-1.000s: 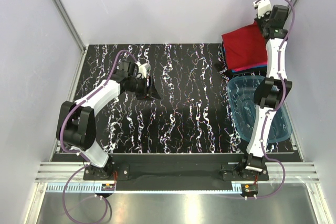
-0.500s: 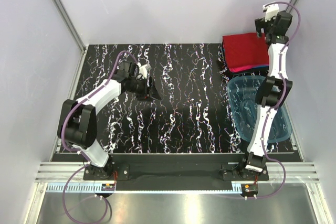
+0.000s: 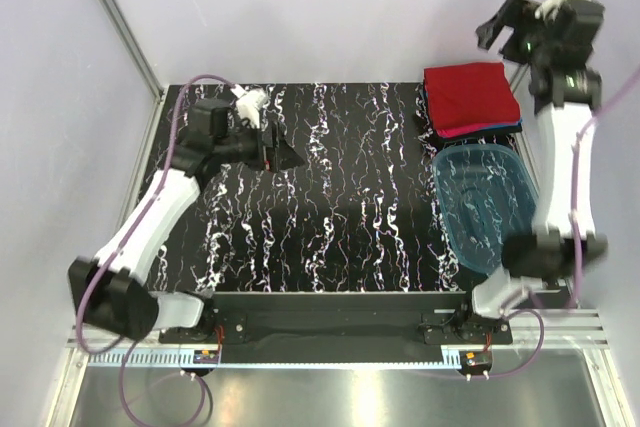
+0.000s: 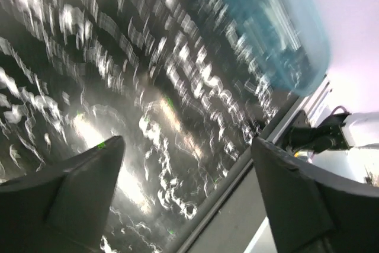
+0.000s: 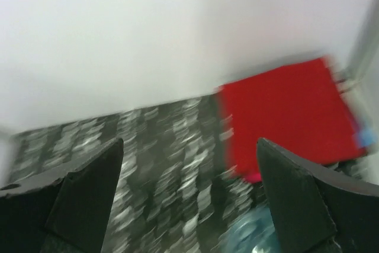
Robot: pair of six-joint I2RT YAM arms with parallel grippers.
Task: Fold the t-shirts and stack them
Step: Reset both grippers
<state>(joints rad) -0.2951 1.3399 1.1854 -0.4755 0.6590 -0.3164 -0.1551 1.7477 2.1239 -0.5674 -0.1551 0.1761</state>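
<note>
- Just beyond the tub [image 3: 490, 202], the tees [image 3: 470, 97] lie folded and stacked, red on top.
- Both left fingers [image 4: 65, 194] and right fingers [image 5: 77, 188] gape wide, empty.
- No loose tee shows; the task looks finished.

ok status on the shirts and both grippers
Left gripper open, empty. Right gripper open, empty. T-shirts folded, stacked, red on top. Tub beside them, nothing blocking.
</note>
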